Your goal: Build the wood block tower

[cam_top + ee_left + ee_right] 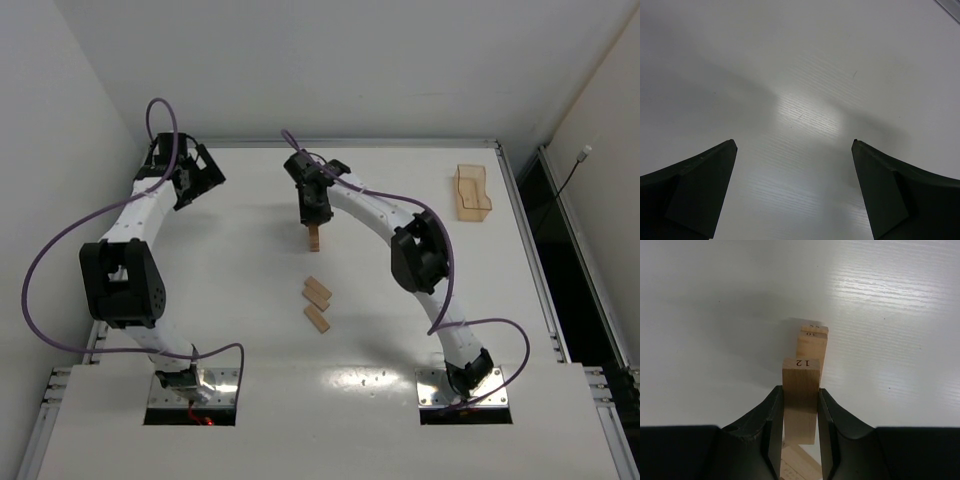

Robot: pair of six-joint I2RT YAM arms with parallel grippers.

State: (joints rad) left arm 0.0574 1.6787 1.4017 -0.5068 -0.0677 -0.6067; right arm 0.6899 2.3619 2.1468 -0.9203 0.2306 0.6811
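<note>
A low tower (313, 240) is begun mid-bench (230, 300), one block (801, 390) is pinched in the right claw (800, 392) at it, three blocks (317, 303) lie unplaced nearer, and the left claw (794, 145) is held spread, empty, far left.

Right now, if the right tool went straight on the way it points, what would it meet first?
The right tool, shut on a wood block marked 12, points down at the tower. Its held block would likely touch the tower's top block first; how much gap remains is unclear from this view.
</note>
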